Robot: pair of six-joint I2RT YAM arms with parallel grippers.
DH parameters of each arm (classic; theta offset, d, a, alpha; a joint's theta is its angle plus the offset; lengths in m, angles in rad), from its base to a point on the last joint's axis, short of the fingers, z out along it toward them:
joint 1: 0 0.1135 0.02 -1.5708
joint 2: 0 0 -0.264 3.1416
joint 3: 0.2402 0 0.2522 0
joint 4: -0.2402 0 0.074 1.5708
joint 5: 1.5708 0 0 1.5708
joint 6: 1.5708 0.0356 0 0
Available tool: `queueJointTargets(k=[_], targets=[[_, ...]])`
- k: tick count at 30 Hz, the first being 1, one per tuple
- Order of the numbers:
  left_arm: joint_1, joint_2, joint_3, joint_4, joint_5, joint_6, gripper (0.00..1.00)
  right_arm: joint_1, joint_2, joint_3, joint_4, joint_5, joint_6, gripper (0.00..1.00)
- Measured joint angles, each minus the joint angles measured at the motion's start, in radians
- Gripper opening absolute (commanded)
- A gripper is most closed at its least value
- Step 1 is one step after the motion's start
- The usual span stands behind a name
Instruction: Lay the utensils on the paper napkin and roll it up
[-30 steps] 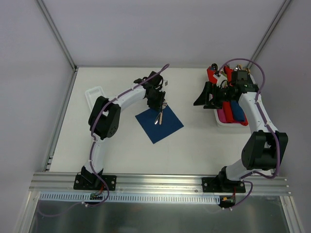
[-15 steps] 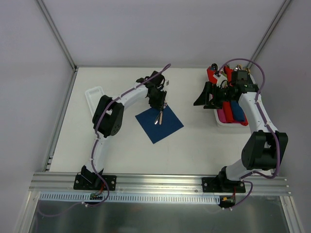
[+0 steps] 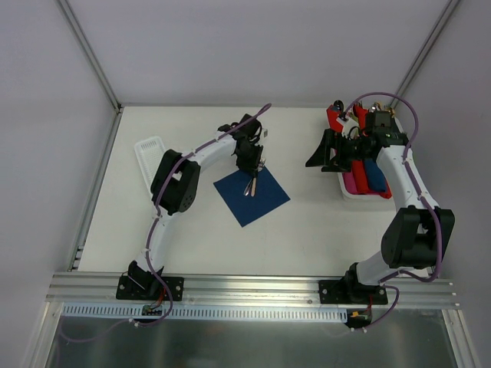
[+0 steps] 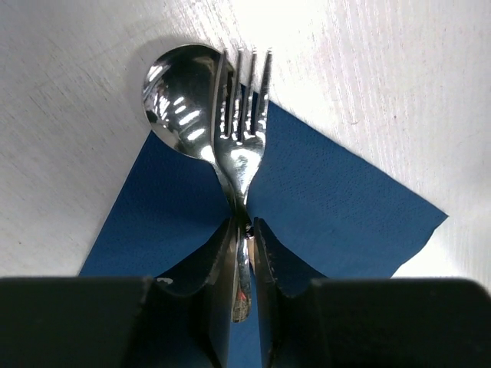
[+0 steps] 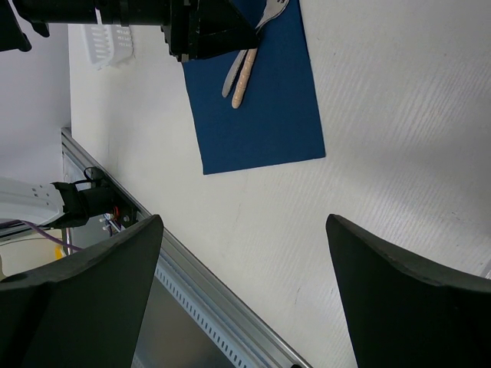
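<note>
The navy paper napkin lies flat as a diamond at the table's middle. The two utensils lie side by side on its far corner, one tan and one silver handle on the paper. In the left wrist view the spoon and fork heads reach past the napkin corner onto the table. My left gripper is low over them, jaws closed narrowly on their metal necks; it also shows from above. My right gripper hangs wide open and empty, well right of the napkin.
A white tray at the right holds red, pink and blue rolled napkins; more red rolls stand behind it. A white slotted basket lies at the far left. The aluminium rail runs along the near edge.
My left arm's elbow has swung a little right and the gripper has shifted slightly over the utensil heads. The utensils, napkin and right arm have stayed put.
</note>
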Motion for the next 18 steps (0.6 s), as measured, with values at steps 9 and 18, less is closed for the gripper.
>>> queueJointTargets(k=[9, 18], targets=[[0.013, 0.007, 0.013, 0.002, 0.005, -0.013, 0.0, 0.0, 0.002, 0.0, 0.0, 0.0, 0.0, 0.92], [0.013, 0.007, 0.014, 0.001, 0.005, -0.018, 0.0, 0.0, 0.012, 0.0, 0.0, 0.0, 0.0, 0.92]])
